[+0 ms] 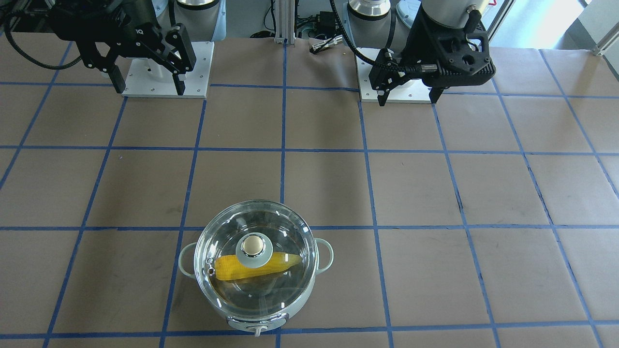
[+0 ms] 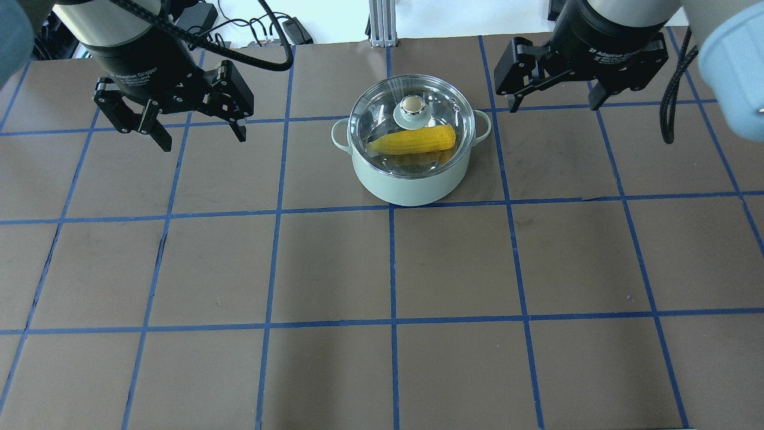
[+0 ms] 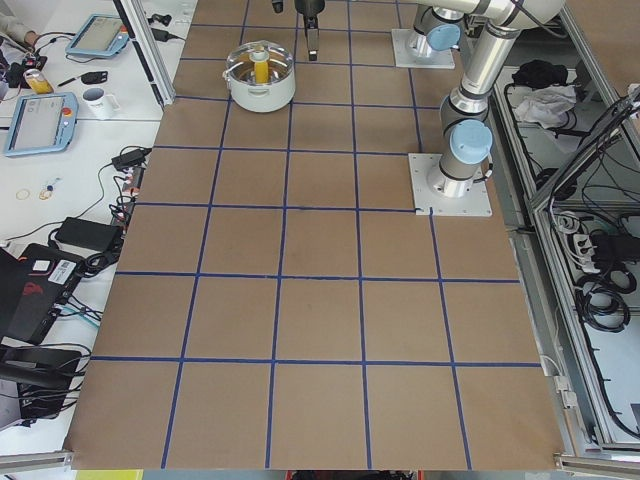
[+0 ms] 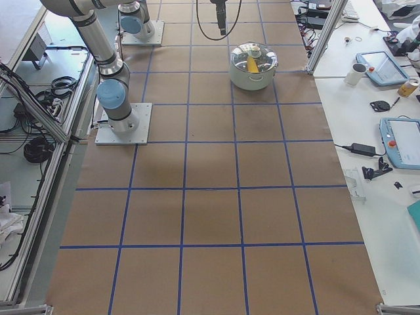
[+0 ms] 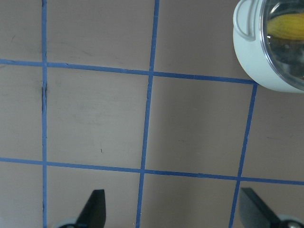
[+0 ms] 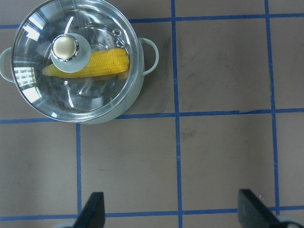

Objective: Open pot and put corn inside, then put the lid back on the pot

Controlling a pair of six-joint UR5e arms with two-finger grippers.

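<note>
- Table (image 2: 453, 263): brown surface marked off in squares by blue tape lines (image 2: 392, 263).
- Left gripper (image 2: 202, 140): hovers above the table on the robot's left, well apart from the pot. Jaws spread wide, nothing between them.
- Right gripper (image 2: 555, 106): hovers above the table on the robot's right, the nearer of the two to the pot but not touching it. Jaws spread wide, nothing held (its wrist view shows both fingertips over bare table).
- Pot (image 2: 412, 182): upright on the far side of the table, between the two grippers, beside a crossing of the tape lines.
- Lid (image 2: 412, 113): seated flat on the pot's rim, knob up, covering the opening.
- Corn (image 2: 413, 140): inside the pot, lying on its side, seen through the glass. Pointed end toward the robot's left.
</note>
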